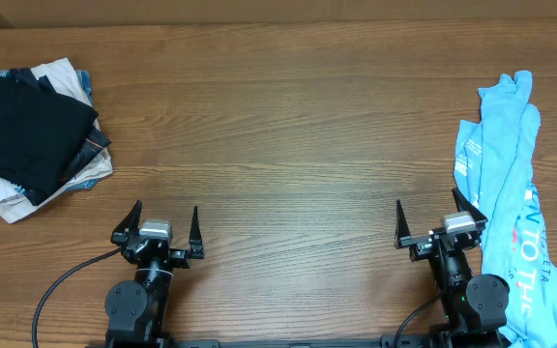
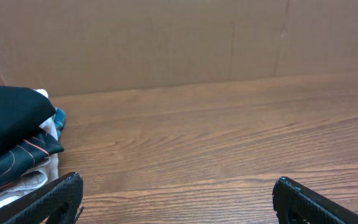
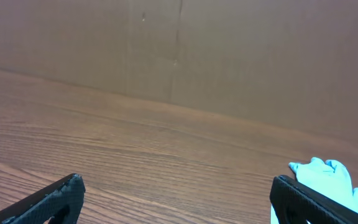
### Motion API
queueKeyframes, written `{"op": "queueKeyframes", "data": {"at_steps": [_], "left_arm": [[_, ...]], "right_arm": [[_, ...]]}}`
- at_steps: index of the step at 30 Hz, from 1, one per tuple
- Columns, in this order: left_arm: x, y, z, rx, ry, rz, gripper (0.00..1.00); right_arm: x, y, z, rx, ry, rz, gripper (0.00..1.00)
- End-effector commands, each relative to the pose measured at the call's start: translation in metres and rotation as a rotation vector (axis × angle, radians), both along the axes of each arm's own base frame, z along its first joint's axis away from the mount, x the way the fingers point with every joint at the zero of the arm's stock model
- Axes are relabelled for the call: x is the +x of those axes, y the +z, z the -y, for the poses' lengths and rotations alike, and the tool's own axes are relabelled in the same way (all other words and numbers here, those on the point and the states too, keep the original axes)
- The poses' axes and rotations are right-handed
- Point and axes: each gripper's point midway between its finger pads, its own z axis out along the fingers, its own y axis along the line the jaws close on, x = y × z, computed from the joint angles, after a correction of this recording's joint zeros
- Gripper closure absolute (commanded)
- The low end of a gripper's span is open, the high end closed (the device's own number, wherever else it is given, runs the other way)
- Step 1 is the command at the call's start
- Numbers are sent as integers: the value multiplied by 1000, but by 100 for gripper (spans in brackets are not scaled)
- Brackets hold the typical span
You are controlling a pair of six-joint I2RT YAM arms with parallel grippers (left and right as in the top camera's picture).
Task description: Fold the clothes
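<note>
The light sky-blue T-shirt (image 1: 515, 184) lies crumpled in a long heap along the table's right edge, with white and orange-red lettering showing. A bit of it shows at the lower right of the right wrist view (image 3: 328, 177). My right gripper (image 1: 425, 220) is open and empty, just left of the shirt, its right finger close to the cloth. My left gripper (image 1: 160, 222) is open and empty near the front edge at the left, far from the shirt. Both sets of fingers show wide apart in the wrist views (image 2: 176, 199) (image 3: 176, 199).
A stack of folded garments, black (image 1: 27, 130) on top of white and blue ones (image 1: 13, 198), sits at the far left; it also shows in the left wrist view (image 2: 11, 134). A brown wall (image 3: 229, 56) stands behind the wooden table (image 1: 288, 135).
</note>
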Motion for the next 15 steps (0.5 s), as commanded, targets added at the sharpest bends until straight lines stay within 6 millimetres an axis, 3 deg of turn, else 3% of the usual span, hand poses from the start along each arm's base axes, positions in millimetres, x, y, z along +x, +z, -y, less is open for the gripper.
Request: {"op": "queueKeyframes", "data": {"at_steps": [1, 11, 15], "left_arm": [[0, 0, 2, 2, -11, 7, 0], [0, 0, 1, 3, -10, 7, 0], [0, 1, 1, -33, -4, 5, 0]], "right_arm": [[0, -3, 2, -3, -13, 1, 0], [0, -2, 1, 3, -6, 3, 0], [0, -2, 1, 81, -6, -10, 0]]}}
